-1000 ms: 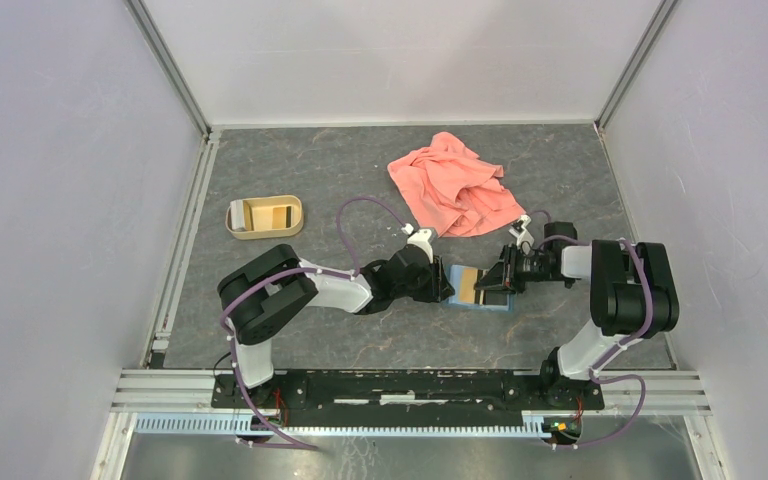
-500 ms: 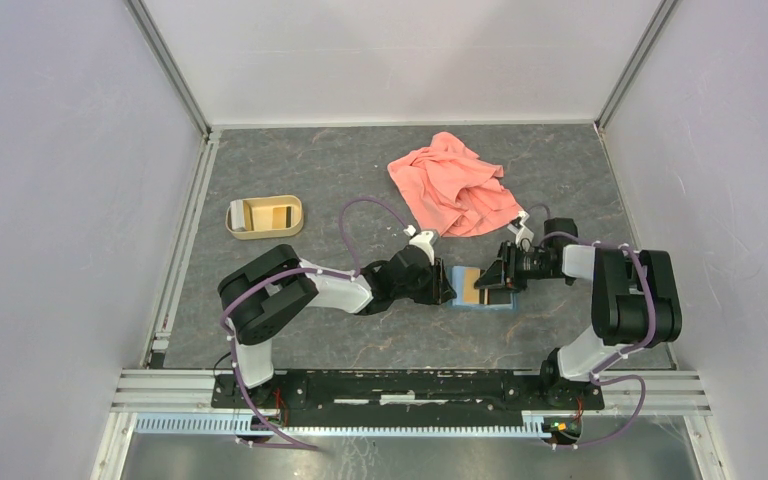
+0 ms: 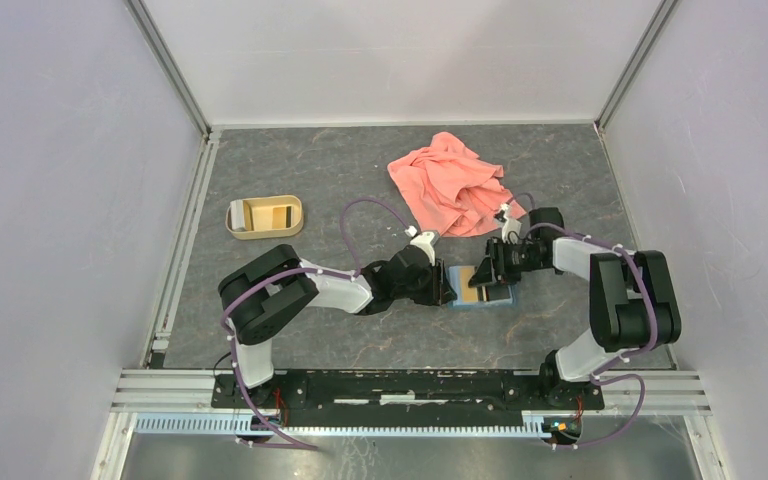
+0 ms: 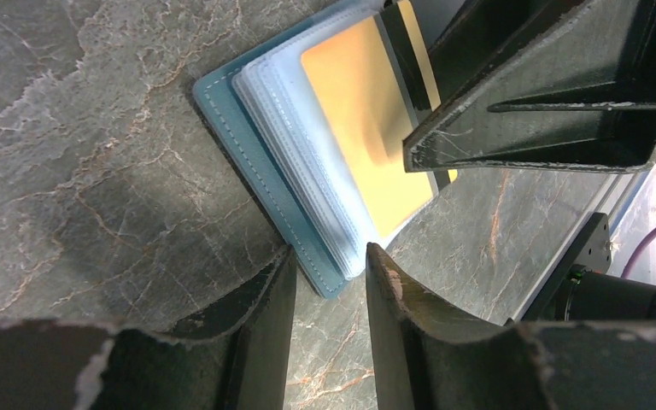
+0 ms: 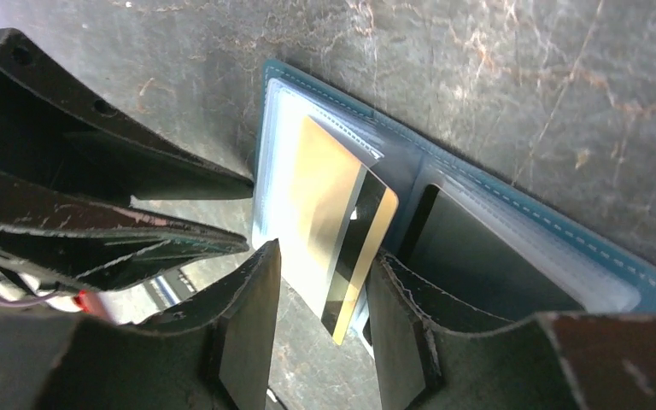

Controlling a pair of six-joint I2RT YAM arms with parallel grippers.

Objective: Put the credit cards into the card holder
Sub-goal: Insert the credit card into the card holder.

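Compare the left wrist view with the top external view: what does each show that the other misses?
Only the left wrist view shows the card holder's stitched edge and stacked clear sleeves. Only the top external view shows the pink cloth and the tan tray. Both show the open holder with a gold credit card lying on it.

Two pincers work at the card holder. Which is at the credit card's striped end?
The right pincer: the striped end of the credit card lies between its fingers. The left pincer is at a corner of the card holder.
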